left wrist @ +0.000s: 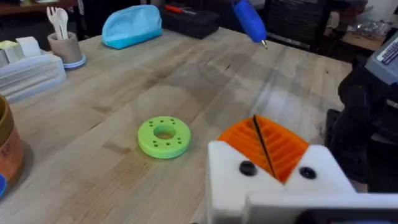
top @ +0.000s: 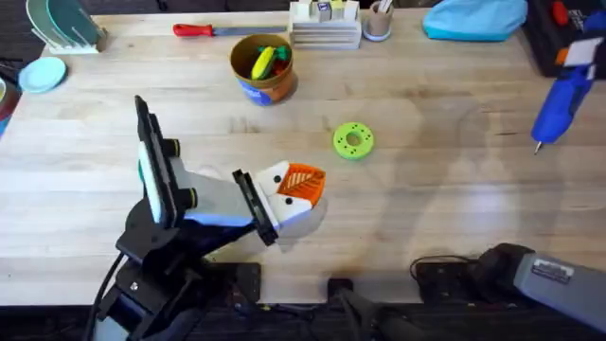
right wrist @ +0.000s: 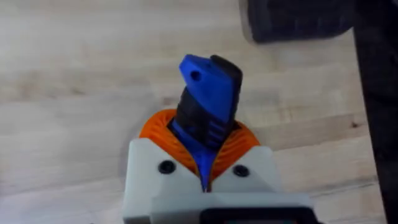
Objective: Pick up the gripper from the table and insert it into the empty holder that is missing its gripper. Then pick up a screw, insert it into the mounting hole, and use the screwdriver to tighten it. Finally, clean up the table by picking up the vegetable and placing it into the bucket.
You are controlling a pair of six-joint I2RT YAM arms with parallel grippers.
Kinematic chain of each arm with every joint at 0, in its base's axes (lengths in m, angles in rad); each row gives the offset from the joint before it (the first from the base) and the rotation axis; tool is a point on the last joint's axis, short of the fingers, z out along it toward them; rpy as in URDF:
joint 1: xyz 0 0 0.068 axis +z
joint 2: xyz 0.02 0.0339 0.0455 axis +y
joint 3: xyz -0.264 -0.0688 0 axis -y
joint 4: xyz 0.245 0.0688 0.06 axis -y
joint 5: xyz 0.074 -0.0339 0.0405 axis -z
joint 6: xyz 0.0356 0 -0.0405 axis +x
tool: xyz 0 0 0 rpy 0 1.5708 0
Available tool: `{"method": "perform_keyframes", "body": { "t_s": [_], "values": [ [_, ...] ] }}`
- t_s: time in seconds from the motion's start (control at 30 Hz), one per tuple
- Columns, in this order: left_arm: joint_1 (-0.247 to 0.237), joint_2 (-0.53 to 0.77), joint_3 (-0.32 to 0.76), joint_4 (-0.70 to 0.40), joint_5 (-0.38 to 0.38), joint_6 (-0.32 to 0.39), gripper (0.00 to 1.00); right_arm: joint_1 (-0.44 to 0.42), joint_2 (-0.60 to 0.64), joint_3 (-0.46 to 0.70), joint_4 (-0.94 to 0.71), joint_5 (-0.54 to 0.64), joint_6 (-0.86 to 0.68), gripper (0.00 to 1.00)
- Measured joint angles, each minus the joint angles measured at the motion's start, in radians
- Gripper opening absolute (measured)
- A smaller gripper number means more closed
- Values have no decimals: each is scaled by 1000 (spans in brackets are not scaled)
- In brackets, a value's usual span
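My left gripper point(top: 303, 183) hovers low over the middle of the table, its orange pads pressed together and nothing visible between them point(left wrist: 262, 144). A green disc point(top: 353, 140) point(left wrist: 163, 137) lies just beyond it. The blue screwdriver point(top: 561, 99) point(right wrist: 205, 102) hangs tip down at the far right with my right gripper point(top: 576, 55) point(right wrist: 204, 152) shut on it. The tan bucket point(top: 263, 83) stands at the back, and a yellow and green vegetable point(top: 265, 62) lies inside it. The small gripper piece, the holder and the screw are together on my left gripper.
A red-handled screwdriver point(top: 201, 30), a stack of clear boxes point(top: 325, 30), a cup point(top: 378, 21) and a blue pouch point(top: 473, 17) line the back edge. A dish rack point(top: 62, 24) and a blue plate point(top: 43, 74) stand at the back left. A black case point(top: 566, 33) is at the back right.
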Motion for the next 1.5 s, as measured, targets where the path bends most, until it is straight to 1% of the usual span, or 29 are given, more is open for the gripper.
{"method": "perform_keyframes", "body": {
  "t_s": [0.17,0.27,0.33,0.47,0.57,0.63,0.73,0.83,1.03,1.17,1.3,1.5],
  "values": [
    [0,0,0,0,0,0,5,7,-214,-4,28,-122,110,18],
    [0,0,0,0,0,0,5,35,-339,-39,131,-178,159,18],
    [0,0,0,0,-1,0,5,67,-428,-86,222,-210,205,18],
    [0,0,0,0,-1,0,5,155,-580,-226,440,-300,300,18],
    [0,0,0,0,-1,0,5,255,-648,-348,622,-358,388,18],
    [0,0,0,0,-1,0,5,342,-671,-434,744,-381,457,18],
    [0,0,0,0,-1,0,5,472,-670,-530,878,-403,537,18],
    [0,0,0,0,-1,0,5,606,-646,-585,988,-413,581,18],
    [0,0,0,0,-1,0,5,875,-552,-594,1182,-425,617,18],
    [0,0,0,0,-1,0,5,1026,-477,-594,1353,-429,620,18],
    [0,0,0,0,-2,0,5,1135,-404,-594,1456,-436,617,18],
    [0,0,0,0,-2,0,5,1215,-313,-594,1553,-437,597,18]
  ]
}}
